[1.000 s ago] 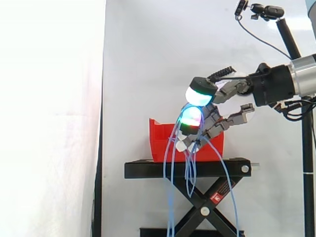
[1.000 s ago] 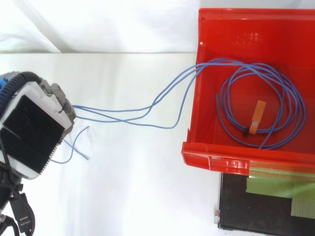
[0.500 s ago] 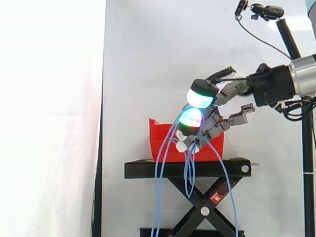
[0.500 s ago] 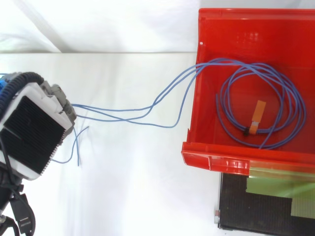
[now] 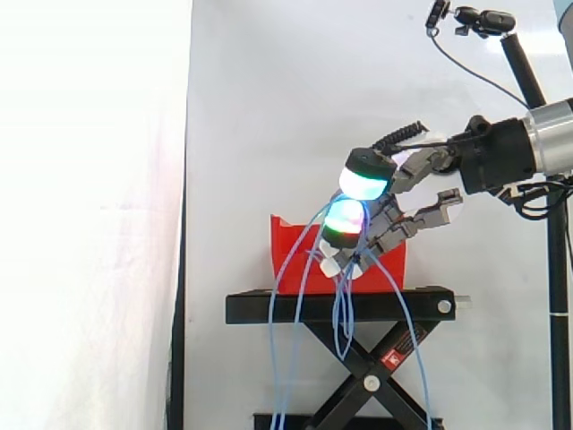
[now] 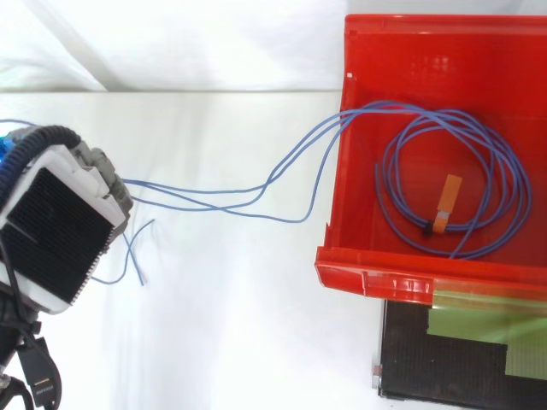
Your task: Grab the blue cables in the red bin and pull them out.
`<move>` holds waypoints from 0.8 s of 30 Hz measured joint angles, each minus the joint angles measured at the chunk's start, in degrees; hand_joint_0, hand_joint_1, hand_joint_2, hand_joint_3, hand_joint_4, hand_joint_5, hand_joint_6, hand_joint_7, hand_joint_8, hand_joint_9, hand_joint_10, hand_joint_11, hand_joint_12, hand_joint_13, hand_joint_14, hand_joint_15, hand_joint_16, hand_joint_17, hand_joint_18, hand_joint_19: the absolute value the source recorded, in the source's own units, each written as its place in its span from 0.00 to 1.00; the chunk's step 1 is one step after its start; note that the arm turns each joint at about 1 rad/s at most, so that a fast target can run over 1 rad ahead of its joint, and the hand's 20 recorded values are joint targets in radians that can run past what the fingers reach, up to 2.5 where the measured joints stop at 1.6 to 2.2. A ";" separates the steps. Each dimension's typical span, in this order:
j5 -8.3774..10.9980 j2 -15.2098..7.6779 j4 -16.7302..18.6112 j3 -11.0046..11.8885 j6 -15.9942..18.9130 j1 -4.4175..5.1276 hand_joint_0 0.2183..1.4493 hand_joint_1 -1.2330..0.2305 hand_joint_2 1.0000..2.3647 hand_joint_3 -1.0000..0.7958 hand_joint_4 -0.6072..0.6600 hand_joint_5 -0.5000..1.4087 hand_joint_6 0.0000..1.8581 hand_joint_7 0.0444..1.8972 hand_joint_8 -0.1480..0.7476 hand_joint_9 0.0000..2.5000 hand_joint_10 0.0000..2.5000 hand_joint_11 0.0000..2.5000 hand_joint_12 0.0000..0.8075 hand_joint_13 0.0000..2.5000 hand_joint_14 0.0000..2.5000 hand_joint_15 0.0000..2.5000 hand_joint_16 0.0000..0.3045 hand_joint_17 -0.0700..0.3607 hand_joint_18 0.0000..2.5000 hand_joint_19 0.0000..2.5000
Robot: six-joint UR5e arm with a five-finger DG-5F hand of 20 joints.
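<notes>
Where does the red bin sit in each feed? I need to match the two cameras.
Side view: the red plastic bin stands mid-frame on the black scissor stand, partly behind the hand.
Top view: the bin fills the upper right, open top facing the camera.
Shared landmark: the thin blue cables running from the bin to the fingers curled round them.

1. Black stand (image 5: 340, 306): scissor type, flat top plate w/ crossed legs below; small red sticker (image 5: 395, 356) on one leg. From above: plate corner at btm rt, yellow-green sheet (image 6: 487, 329) lying on it.
2. White curtain (image 5: 269, 107): backdrop, full ht.
3. Small black camera (image 5: 483, 20): top rt, on dark pole (image 5: 559, 313); thin lead hangs off it.
4. White cloth (image 6: 214, 325): ground cover, seen from above.
</notes>
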 measured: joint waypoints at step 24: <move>0.00 0.00 -0.18 0.00 0.09 -0.01 0.58 0.07 0.00 0.11 0.64 0.57 0.46 0.19 0.45 0.28 0.01 0.28 0.41 0.23 0.01 0.19 0.15 0.40 0.16 0.22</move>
